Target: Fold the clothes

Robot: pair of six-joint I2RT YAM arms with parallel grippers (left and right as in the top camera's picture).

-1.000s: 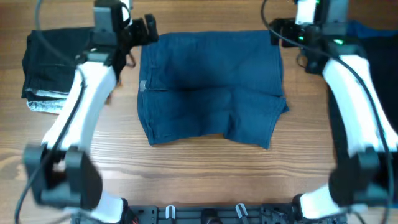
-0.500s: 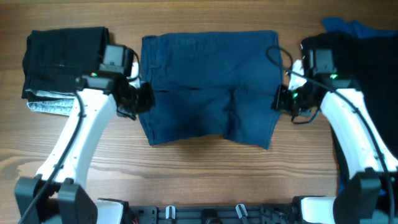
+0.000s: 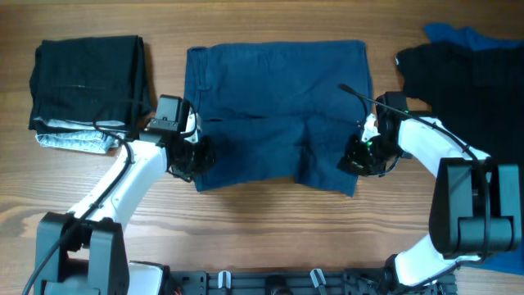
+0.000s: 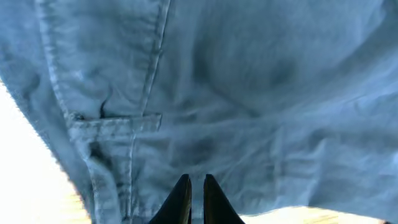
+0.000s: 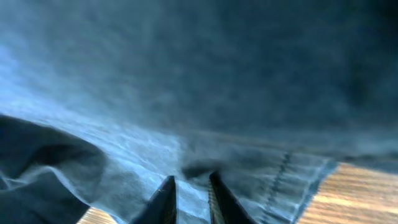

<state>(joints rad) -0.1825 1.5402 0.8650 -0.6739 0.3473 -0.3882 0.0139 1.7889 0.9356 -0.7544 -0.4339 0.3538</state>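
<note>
Right, both arms are down at the near hem of the shorts (image 3: pixel 278 106), one at each leg. My read is that they're set to pull the near edge out toward the near side and straighten it. The left gripper (image 3: pixel 190 157) hovers above the cloth near its near-left corner and the right gripper (image 3: pixel 359 157) sits on its near-right. Both jaws are drawn narrow, fingertips almost together, though I can't tell if any cloth is pinched. The shorts lie flat mid-counter (image 3: pixel 262 233), dark navy and lightly creased.

wooden table (image 3: pixel 262 221) | black rail (image 3: pixel 270 283) at its near edge
</note>
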